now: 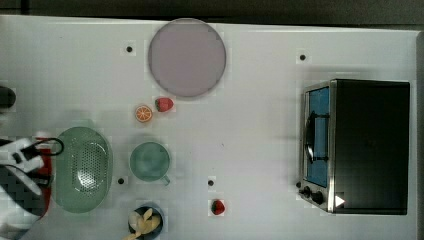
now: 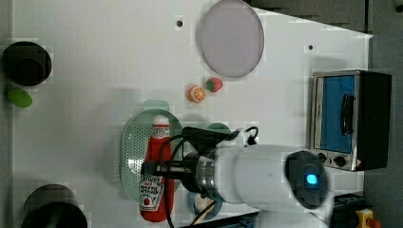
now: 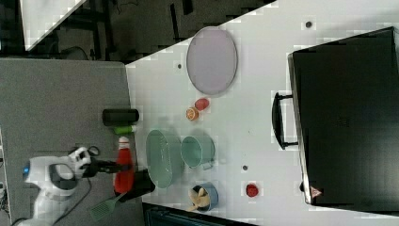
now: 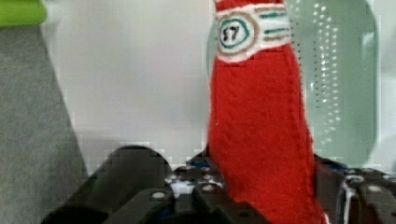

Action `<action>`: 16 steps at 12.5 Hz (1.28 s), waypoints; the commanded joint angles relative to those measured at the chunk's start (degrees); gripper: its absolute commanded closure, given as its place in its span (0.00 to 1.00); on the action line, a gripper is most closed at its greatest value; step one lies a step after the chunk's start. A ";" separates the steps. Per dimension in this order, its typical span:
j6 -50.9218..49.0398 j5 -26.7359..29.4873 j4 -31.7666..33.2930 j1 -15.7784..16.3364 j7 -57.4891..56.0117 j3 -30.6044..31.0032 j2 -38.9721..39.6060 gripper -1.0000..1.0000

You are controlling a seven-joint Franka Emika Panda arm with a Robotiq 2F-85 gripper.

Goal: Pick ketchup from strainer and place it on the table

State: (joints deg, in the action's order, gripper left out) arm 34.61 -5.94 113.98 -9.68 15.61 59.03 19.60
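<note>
My gripper [image 2: 153, 169] is shut on the ketchup [image 2: 153, 141], a red bottle with a white cap end and a white shield label. The bottle hangs raised, its cap pointing away from my wrist. In the top view the ketchup [image 1: 48, 165] sits just past the left rim of the strainer [image 1: 82, 170], a pale green oval basin with a holed bottom. In the right view the ketchup [image 3: 124, 159] is to the left of the strainer [image 3: 163, 157], by the edge of the white table [image 1: 260, 125]. In the wrist view the ketchup [image 4: 257, 116] rises between my fingers, with the strainer [image 4: 345, 93] behind it.
A round green cup [image 1: 149, 161] stands right of the strainer in the top view. Near it are an orange slice [image 1: 143, 113], two strawberries [image 1: 164, 104] [image 1: 217, 206], a grey-lilac plate [image 1: 186, 56], a bowl of banana pieces [image 1: 145, 221] and a toaster oven [image 1: 357, 146].
</note>
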 commanded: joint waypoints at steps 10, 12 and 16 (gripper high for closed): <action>-19.05 -0.57 -13.13 -22.12 -20.87 -2.12 -2.71 0.43; -22.62 -3.24 -12.90 -25.69 -23.40 -2.92 -3.73 0.43; -23.61 -7.25 -12.64 -31.05 -36.12 -4.78 -4.30 0.43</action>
State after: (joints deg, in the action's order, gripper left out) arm 11.90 -13.04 102.34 -40.71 -13.83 53.71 17.22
